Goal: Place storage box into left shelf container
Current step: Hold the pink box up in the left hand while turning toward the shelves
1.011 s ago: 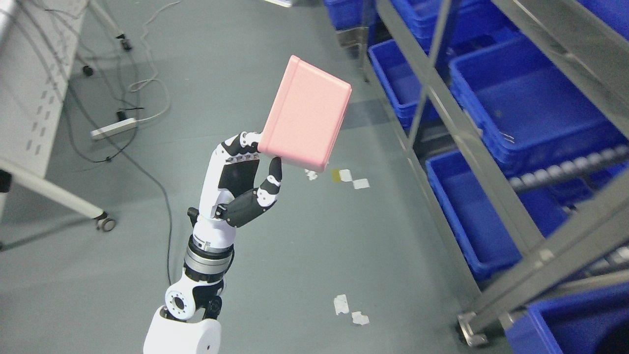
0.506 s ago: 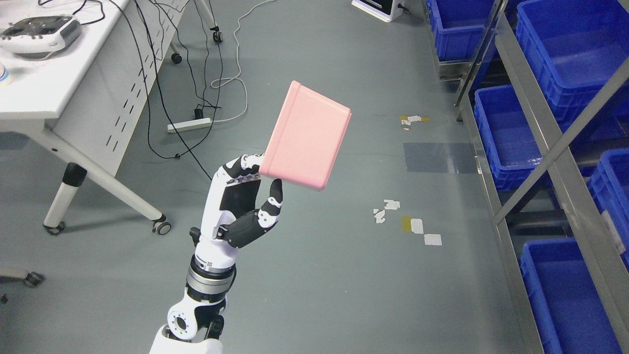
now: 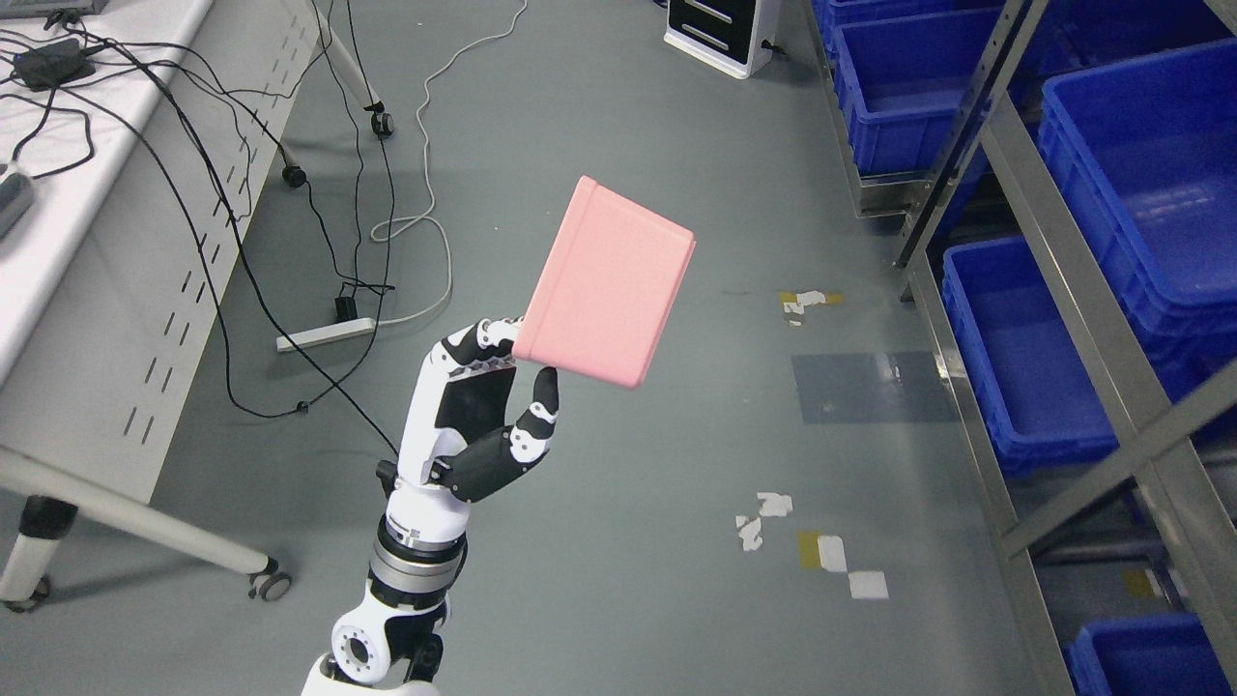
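A pink storage box (image 3: 609,282) is held up in mid-air over the grey floor, tilted with its flat bottom facing me. My left hand (image 3: 507,372) is shut on its lower left edge, the thumb under the box and the fingers behind it. The arm rises from the bottom edge left of the middle. The metal shelf (image 3: 1092,280) stands at the right, holding blue containers (image 3: 1150,184) on its levels. The box is well left of the shelf and apart from it. The right arm does not show.
A white table (image 3: 87,280) on castors stands at the left with cables hanging from it. A power strip (image 3: 326,334) and loose cords lie on the floor behind my hand. Tape scraps (image 3: 821,551) mark the floor. A white device (image 3: 715,34) stands at the top.
The whole picture has shifted, so the camera has moved: the shelf now sits further right and the table shows larger at the left. The hand keeps the same hold on the box.
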Controlling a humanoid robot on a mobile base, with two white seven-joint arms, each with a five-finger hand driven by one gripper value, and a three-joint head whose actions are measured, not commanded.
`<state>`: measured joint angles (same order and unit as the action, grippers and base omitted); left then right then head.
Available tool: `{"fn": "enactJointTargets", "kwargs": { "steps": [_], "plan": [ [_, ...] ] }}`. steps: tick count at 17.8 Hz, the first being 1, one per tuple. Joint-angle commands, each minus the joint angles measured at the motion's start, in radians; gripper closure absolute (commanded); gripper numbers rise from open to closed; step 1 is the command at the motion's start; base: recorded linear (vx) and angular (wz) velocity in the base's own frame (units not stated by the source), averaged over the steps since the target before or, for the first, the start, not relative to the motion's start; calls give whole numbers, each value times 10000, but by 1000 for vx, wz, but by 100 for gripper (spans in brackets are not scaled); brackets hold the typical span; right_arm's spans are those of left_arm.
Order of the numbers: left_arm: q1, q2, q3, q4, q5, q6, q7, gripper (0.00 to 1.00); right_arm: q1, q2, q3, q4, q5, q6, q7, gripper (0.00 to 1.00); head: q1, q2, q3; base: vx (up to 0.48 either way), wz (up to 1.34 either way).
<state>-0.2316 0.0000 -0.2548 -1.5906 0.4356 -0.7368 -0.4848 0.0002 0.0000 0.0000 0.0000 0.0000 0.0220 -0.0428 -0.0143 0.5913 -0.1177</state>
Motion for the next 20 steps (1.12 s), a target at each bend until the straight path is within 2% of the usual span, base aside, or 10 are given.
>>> {"fn": "enactJointTargets", "kwargs": {
  "steps": [1, 13, 20],
  "plan": [
    [183, 175, -90, -63, 0, -41, 0, 98, 90, -175, -46, -175, 15, -5, -1, 0, 0, 0, 0, 477, 57],
    [444, 175, -381, -63, 0, -87, -45, 98, 90, -175, -46, -175, 15, -5, -1, 0, 0, 0, 0, 579, 89],
    [1194, 175, -948, -17, -15, -87, -490, 97, 90, -175, -46, -175, 15, -5, -1, 0, 0, 0, 0, 617, -894]
  ]
}}
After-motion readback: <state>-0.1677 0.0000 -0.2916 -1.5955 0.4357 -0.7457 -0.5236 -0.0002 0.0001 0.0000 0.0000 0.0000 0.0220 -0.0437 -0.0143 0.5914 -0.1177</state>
